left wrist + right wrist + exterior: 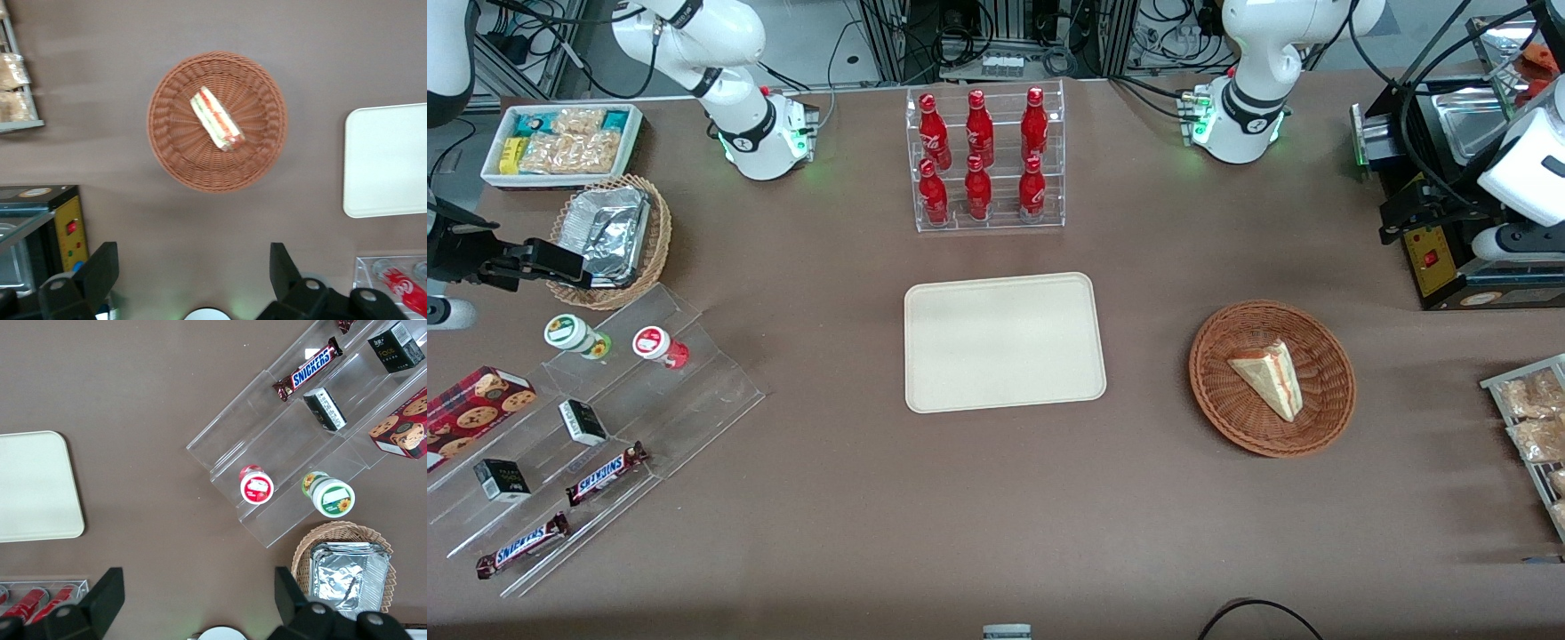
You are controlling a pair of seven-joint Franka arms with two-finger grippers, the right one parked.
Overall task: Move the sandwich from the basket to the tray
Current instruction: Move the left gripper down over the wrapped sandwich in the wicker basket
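Note:
The sandwich, a pale wedge with red and green filling along its cut edge, lies in the round reddish-brown basket toward the working arm's end of the table. The cream tray lies bare at the table's middle, beside the basket. My left gripper hangs high over the table, farther from the front camera than the basket. In the left wrist view the gripper is open and holds nothing. The sandwich, the basket and a corner of the tray show well apart from its fingers.
A clear rack of red bottles stands farther back than the tray. A black appliance and a wire rack of snack packets flank the basket at the working arm's end. Acrylic steps with snacks and a foil-filled basket lie toward the parked arm's end.

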